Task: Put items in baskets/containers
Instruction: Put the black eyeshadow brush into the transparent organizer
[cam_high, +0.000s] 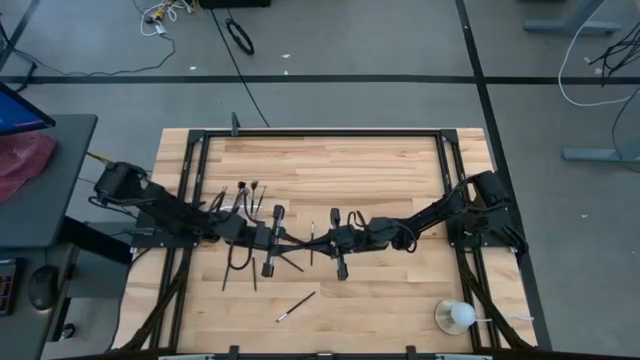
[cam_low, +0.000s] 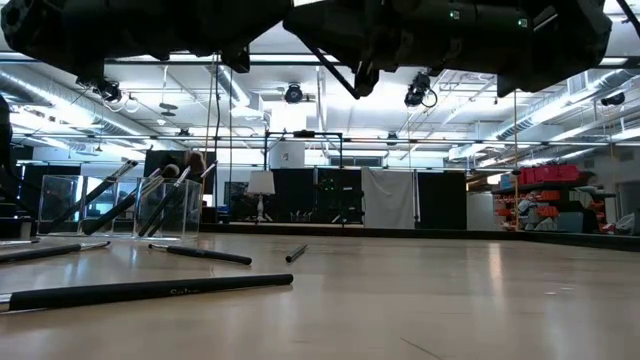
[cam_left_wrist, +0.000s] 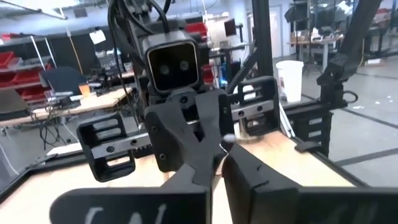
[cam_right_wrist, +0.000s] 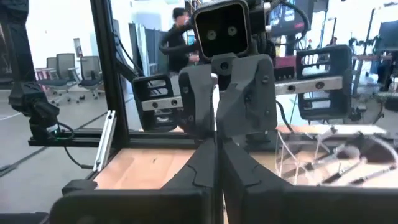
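Note:
My left gripper (cam_high: 298, 242) and right gripper (cam_high: 320, 243) meet tip to tip above the middle of the table, both shut. Nothing is held between them. The clear holder (cam_high: 238, 207), also the clear holder (cam_right_wrist: 311, 155), stands left of centre on its base with several brushes leaning in it. More brushes lie flat: one under the grippers (cam_high: 311, 243), several beside the left gripper (cam_high: 243, 268), one nearer the front (cam_high: 296, 306). My left gripper holds nothing between its two fingers (cam_left_wrist: 249, 174), coming level from the table's left. My right gripper holds nothing between its fingers (cam_right_wrist: 242, 171), level from the table's right, tips against the left gripper's tips. The contact itself is hidden by both pairs of fingers.
A white round ball-like object with a stick (cam_high: 456, 316) sits near the front right corner. A dark metal frame (cam_high: 320, 132) runs along the table's edges. Bare wood lies between the grippers and the far rail, and on the right front.

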